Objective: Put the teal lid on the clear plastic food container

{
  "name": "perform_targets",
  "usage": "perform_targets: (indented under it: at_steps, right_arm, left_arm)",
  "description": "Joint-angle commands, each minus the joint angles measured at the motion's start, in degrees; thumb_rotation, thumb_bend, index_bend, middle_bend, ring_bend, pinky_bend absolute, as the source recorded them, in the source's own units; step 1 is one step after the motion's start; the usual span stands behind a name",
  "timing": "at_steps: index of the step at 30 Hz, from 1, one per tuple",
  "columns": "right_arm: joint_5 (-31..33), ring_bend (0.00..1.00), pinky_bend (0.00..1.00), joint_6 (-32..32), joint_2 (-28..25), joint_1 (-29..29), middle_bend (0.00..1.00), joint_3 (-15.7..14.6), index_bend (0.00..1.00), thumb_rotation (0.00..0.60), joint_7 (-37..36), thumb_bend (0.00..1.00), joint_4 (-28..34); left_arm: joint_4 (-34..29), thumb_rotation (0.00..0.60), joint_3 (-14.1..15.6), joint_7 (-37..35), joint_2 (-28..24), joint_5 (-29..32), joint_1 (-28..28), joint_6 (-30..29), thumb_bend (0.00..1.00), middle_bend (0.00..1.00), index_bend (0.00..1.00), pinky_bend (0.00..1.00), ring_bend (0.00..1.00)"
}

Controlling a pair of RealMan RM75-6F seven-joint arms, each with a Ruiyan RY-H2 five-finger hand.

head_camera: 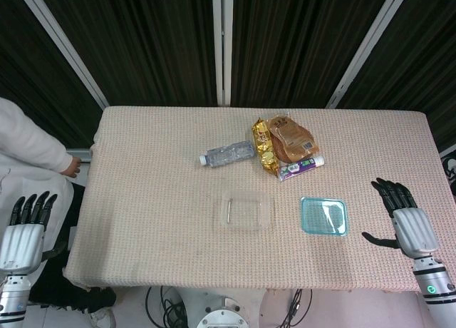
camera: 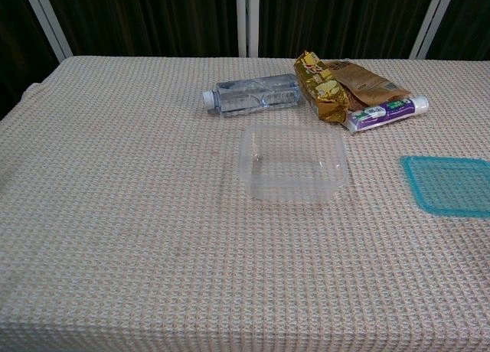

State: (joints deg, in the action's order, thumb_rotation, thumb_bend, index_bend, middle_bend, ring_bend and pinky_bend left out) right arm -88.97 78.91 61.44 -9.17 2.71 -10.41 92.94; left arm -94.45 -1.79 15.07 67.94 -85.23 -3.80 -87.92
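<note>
The table (head_camera: 142,221) carries a beige waffle-weave cloth that covers it to all its edges. At its left edge, near the far corner, a person in a white sleeve (head_camera: 28,146) holds a hand just off the rim.

The right hand (head_camera: 402,217) hangs over the table's right edge, near the front corner, palm down, with its fingers spread and extended and the thumb out to the side; it holds nothing. The left hand (head_camera: 27,228) hangs off the table beyond the front left corner, its fingers straight and close together, also empty. Neither hand shows in the chest view.

The clear plastic food container (head_camera: 246,211) stands open and upright near the middle of the table, somewhat toward the front edge. The teal lid (head_camera: 324,215) lies flat on the cloth just to its right, apart from it, between the container and the right hand.

Toward the far edge, a clear plastic water bottle (head_camera: 228,155) lies on its side with its white cap pointing to the left edge. Beside it on the right lie a brown snack bag (head_camera: 288,137) and a gold foil packet (head_camera: 262,144), overlapping, with a purple-and-white toothpaste tube (head_camera: 303,167) lying against their front side.
</note>
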Motion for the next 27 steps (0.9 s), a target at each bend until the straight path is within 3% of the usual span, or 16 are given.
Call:
perform_targets:
  at_steps: [1,10,18,22,27]
  right_arm:
    - [-0.01,0.00,0.00,0.04,-0.05,0.00,0.03,-0.09,0.00,0.600,0.16,0.01,0.19]
    - [-2.02,0.00,0.00,-0.48,0.03,-0.79,0.03,-0.88,0.00,0.600,0.49,0.01,1.34]
    - [-4.77,0.00,0.00,-11.73,3.30,-9.45,0.02,-0.22,0.00,0.600,6.10,0.00,9.98]
    - [-0.55,0.00,0.00,-19.91,7.83,-14.73,0.00,1.60,0.00,0.600,10.42,0.00,13.18]
    - [10.54,0.00,0.00,-26.33,15.23,-19.96,0.00,4.92,0.00,0.600,21.99,0.00,13.86]
  left_arm:
    - [-0.02,0.600,-0.14,0.03,-0.07,0.03,-0.27,0.38,0.00,0.03,0.08,0.00,0.00]
    - [0.14,0.600,-0.23,-0.15,0.28,0.02,-0.58,1.02,0.00,0.03,0.08,0.00,0.00]
    - [0.54,0.600,-0.03,-0.57,0.71,-0.28,-0.77,1.51,0.00,0.03,0.08,0.00,0.00]
    - [1.02,0.600,0.07,-1.17,0.95,-0.06,-0.62,1.64,0.00,0.03,0.08,0.00,0.00]
    - [2.08,0.600,0.15,-2.48,1.15,0.58,-0.53,2.25,0.00,0.03,0.08,0.00,0.00]
